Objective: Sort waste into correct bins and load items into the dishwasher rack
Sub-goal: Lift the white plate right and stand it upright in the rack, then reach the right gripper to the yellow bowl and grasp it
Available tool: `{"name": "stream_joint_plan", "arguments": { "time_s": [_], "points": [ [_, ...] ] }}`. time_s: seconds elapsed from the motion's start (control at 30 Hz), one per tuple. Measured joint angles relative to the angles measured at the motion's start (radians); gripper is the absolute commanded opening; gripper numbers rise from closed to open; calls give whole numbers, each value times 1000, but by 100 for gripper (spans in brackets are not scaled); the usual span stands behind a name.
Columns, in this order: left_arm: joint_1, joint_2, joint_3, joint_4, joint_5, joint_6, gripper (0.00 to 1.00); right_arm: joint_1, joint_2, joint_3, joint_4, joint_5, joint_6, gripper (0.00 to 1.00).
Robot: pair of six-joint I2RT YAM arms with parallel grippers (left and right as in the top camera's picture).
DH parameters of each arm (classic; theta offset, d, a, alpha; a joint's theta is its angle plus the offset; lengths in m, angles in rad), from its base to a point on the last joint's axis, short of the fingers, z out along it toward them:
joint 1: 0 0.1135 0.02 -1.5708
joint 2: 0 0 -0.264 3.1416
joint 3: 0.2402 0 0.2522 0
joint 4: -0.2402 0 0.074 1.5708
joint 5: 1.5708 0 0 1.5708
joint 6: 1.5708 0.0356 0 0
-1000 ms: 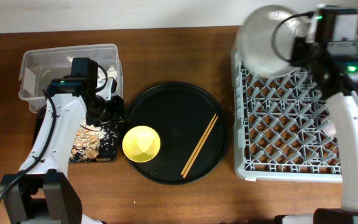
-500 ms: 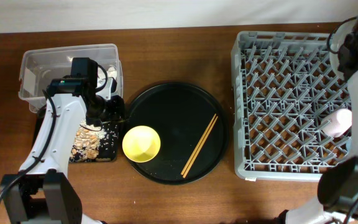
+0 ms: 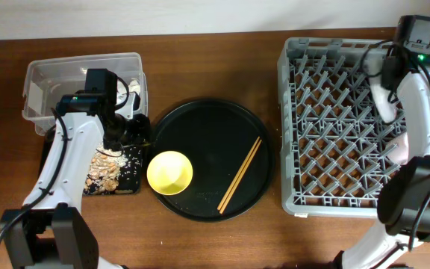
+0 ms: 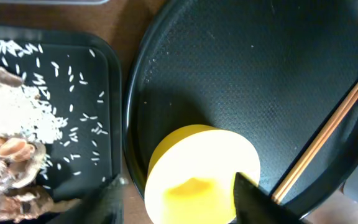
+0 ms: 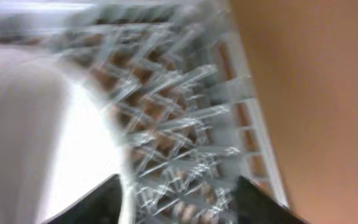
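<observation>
The pale plate (image 3: 384, 99) stands on edge among the pegs at the back right of the grey dishwasher rack (image 3: 327, 127). In the blurred right wrist view the plate (image 5: 36, 124) fills the left side. My right gripper (image 3: 386, 66) (image 5: 176, 202) hangs open at the plate's top rim. The yellow bowl (image 3: 170, 172) (image 4: 201, 177) and the chopsticks (image 3: 240, 175) (image 4: 322, 140) lie on the round black tray (image 3: 207, 119). My left gripper (image 3: 129, 133) (image 4: 182, 205) is open and empty, up and left of the bowl, over the black bin's right edge.
Beige food scraps (image 3: 107, 168) (image 4: 11, 155) and rice grains lie in the shallow black bin (image 3: 133, 183). The clear tub (image 3: 66, 78) behind it holds white tissue (image 3: 134, 86). A pink cup (image 3: 400, 146) sits at the rack's right side.
The right arm brought the plate down from high over the rack's back and set it on edge at the back right, and its jaws have opened. The left arm has stayed put.
</observation>
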Motion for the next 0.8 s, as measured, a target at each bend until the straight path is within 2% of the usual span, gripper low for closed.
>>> {"name": "stream_joint_plan", "arguments": {
  "time_s": [0.07, 0.2, 0.27, 0.33, 0.43, 0.53, 0.6, 0.63, 0.73, 0.8],
  "points": [
    [0, 0, 0, 4, 0, 2, 62, 31, -59, 0, -77, -149, 5, 75],
    [0, 0, 0, 5, 0, 2, 63, 118, -169, 0, -205, -326, 48, 77],
    [0, 0, 0, 5, 0, 2, 64, 175, -209, 0, -267, -406, 73, 83],
    [0, 0, 0, 5, 0, 2, 70, 230, -235, 1, -336, -508, 83, 84],
    [0, -2, 0, 6, 0, 2, 71, 365, -247, -5, -397, -760, 87, 84],
    [0, -2, 0, 10, -9, 2, 71, 513, -244, -83, -356, -860, 137, 84],
    [0, -2, 0, -15, -82, -33, 72, 633, -223, -156, -286, -889, 183, 84],
    [1, -2, 0, -29, -121, -63, 75, 677, -215, -188, -237, -895, 209, 82],
    [40, -2, 0, -70, -217, -156, 93, 796, -182, -274, -89, -894, 315, 72],
    [93, -2, 0, -85, -244, -197, 94, 886, -140, -327, -1, -875, 393, 72]
  ]
}}
